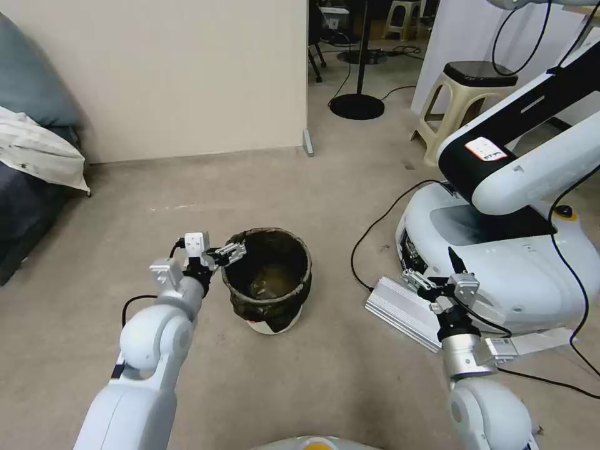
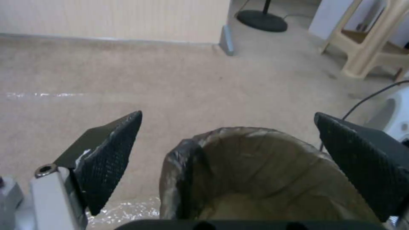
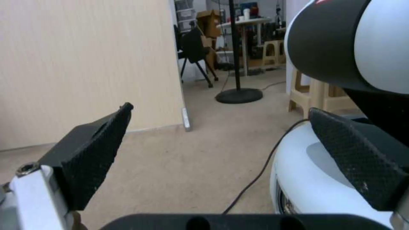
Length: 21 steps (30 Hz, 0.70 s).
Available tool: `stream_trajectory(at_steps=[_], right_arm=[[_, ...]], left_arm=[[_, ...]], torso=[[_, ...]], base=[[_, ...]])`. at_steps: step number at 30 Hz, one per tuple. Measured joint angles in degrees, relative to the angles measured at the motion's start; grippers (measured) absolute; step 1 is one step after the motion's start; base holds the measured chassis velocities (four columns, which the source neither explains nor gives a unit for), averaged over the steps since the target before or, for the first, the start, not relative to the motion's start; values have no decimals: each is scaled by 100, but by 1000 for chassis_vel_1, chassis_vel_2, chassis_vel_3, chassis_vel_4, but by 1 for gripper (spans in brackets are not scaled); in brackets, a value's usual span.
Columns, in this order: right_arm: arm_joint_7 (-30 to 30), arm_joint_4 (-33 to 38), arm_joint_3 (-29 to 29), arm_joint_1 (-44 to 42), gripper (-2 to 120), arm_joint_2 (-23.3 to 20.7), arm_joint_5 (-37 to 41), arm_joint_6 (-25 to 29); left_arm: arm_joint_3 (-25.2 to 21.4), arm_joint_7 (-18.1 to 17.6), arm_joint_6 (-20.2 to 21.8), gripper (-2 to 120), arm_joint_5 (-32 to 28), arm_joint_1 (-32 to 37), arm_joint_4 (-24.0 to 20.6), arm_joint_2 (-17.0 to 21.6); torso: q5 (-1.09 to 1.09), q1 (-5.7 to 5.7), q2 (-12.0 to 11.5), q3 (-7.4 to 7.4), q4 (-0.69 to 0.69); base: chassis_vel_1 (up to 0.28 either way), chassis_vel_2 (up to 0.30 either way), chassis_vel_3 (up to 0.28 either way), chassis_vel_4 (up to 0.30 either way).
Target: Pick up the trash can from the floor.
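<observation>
White plastic bin (image 1: 269, 281) on floor (image 1: 312, 187), light, bag slippery. Left gripper (image 1: 230, 254) open at left rim, the best hold. Right gripper (image 1: 437, 284) open, idle.

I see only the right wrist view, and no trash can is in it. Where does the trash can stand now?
Observer: In the head view the trash can stands upright on the floor, ahead of the robot and toward its left side.
Operator: Is any gripper close to it?
Observer: Yes, the left gripper is at the left side of the can's rim.
Operator: Are its fingers closed on the rim?
Observer: No. In the left wrist view the fingers are wide open, and the bag-covered rim shows between them.
Operator: What is under my right gripper?
Observer: The right gripper hangs above a ribbed grey metal box lying on the floor.
</observation>
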Motion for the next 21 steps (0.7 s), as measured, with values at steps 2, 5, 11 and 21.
stream_trajectory(at_steps=[2,5,11,21], right_arm=[[1,-15,-2,14,100,5,0,-4],[1,-55,-10,43,100,10,-1,-17],[1,-113,-9,98,100,9,-3,-31],[-3,-191,-9,163,100,66,-35,-67]], left_arm=[[31,-38,101,100,-32,-80,55,32],[110,-143,258,100,-78,-317,267,123],[264,-368,578,100,-164,-768,568,226],[628,-801,1131,100,-197,-1676,1716,321]], torso=[[0,0,0,0,0],[0,0,0,0,0],[0,0,0,0,0],[0,0,0,1,-1]], base=[[0,0,0,0],[0,0,0,0],[0,0,0,0],[0,0,0,0]])
